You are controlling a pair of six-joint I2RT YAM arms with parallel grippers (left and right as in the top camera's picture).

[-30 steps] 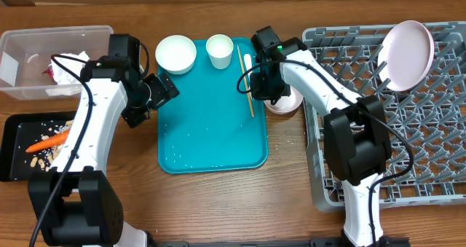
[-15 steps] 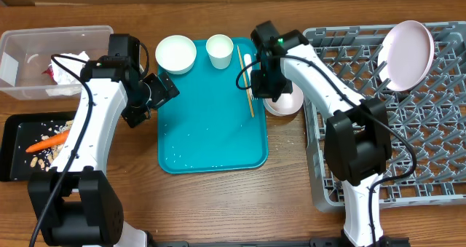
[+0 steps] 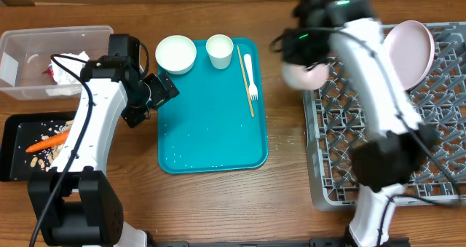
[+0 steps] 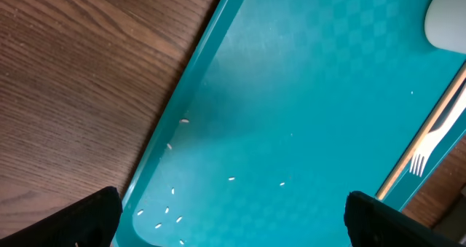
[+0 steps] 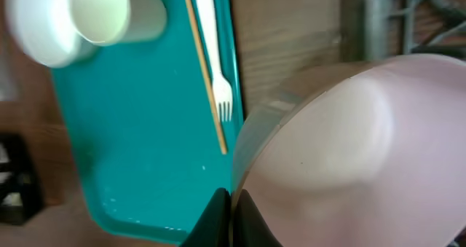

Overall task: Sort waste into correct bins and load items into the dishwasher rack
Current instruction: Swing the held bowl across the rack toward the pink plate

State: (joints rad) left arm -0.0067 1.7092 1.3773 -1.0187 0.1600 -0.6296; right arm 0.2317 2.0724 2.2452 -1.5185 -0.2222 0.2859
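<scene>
Well, from above, the left gripper [image 3: 162,92] hung over the left edge of the flat teal plastic tray [image 3: 211,141], and a blurry small pink round bowl [image 3: 306,73] was up over the left edge of the big grey plastic grid rack [image 3: 444,130]. The left wrist view showed its fingers [image 4: 91,216] spread wide above little white crumbs [image 4: 166,212]. The right wrist view showed the right gripper [image 5: 231,203] pinching that bowl's rim.
</scene>
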